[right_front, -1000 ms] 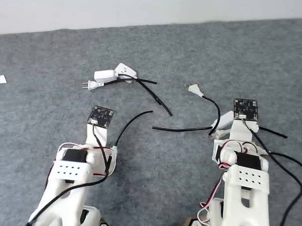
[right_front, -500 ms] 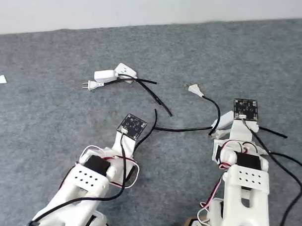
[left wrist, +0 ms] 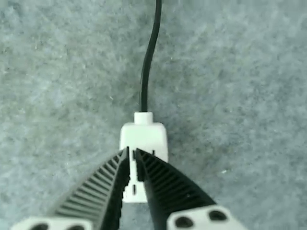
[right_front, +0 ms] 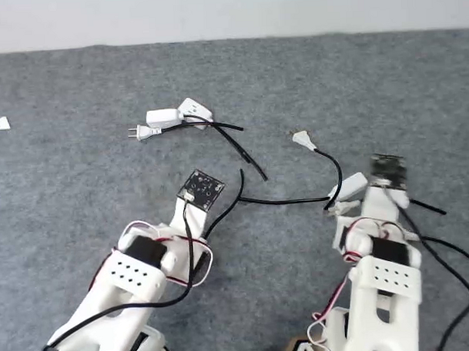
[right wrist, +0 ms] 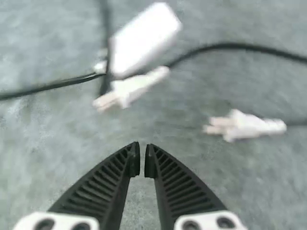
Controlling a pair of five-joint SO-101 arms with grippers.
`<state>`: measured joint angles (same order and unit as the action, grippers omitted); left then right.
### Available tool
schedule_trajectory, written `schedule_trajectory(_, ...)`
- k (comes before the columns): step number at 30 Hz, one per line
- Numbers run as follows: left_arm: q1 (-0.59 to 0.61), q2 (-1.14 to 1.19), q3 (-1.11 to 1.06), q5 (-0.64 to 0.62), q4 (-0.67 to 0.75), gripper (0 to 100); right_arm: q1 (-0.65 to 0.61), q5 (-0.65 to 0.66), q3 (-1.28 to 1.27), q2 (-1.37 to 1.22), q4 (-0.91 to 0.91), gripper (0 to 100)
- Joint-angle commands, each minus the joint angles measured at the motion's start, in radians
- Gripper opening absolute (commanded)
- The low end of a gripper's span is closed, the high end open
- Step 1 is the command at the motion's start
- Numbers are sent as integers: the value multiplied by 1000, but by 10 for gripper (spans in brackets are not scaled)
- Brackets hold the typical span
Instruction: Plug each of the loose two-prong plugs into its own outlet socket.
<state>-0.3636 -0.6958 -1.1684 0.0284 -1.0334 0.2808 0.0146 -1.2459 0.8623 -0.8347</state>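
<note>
L pincer (left wrist: 132, 153) pressed together over socket (left wrist: 144, 134); R pincer (right wrist: 142, 147) pressed together, empty. Risk: closed tips shove socket, no grip.

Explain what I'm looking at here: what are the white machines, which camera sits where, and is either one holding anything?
You see two small white robot arms, a left arm and a right arm, each ending in a black pincer-like gripper. The high view looks down on the grey table from a fixed camera. The other two pictures come from cameras on the arms' wrists, looking out past each gripper. On the table lie black cords, a socket with a plug beside it, and another plug nearer the right arm. The left gripper is shut, right over a white block, probably a socket, with a cord. The right gripper is shut over bare table. Neither appears to hold anything.
</note>
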Motion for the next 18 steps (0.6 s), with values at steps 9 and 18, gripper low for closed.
schedule_trajectory(9, 109, -46, 4, 95, 14, 180, 274, -66, 97, 19, -47, 41)
schedule_trajectory(18, 124, -170, -142, 201, 110, 181, 487, -373, 95, 18, -56, 214)
